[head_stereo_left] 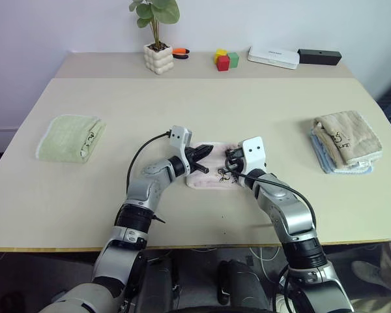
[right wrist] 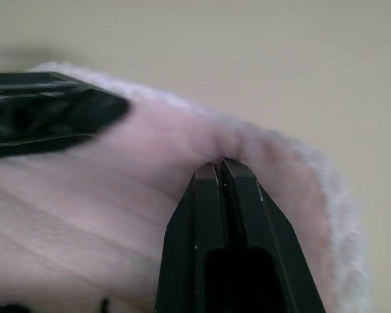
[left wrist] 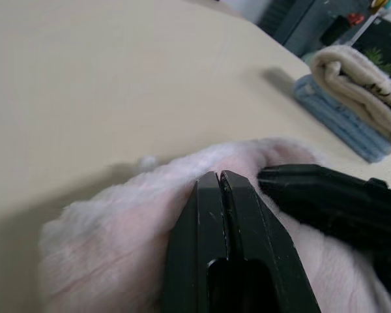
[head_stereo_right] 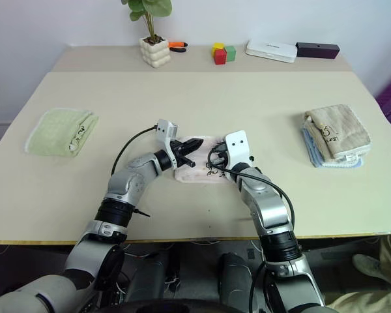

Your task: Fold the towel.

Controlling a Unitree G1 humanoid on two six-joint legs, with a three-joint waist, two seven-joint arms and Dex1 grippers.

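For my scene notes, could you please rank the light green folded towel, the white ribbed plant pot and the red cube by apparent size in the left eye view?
1. Light green folded towel, largest.
2. White ribbed plant pot.
3. Red cube, smallest.
The pot and cube stand farther back, so they look smaller than they are.

Towel: pale pink terry cloth, soft, fuzzy nap. Table: smooth matt beige top. Left gripper fingers: black plastic, slight sheen. Green towel, tan towel: textured cloth. Planter: white, bumpy.
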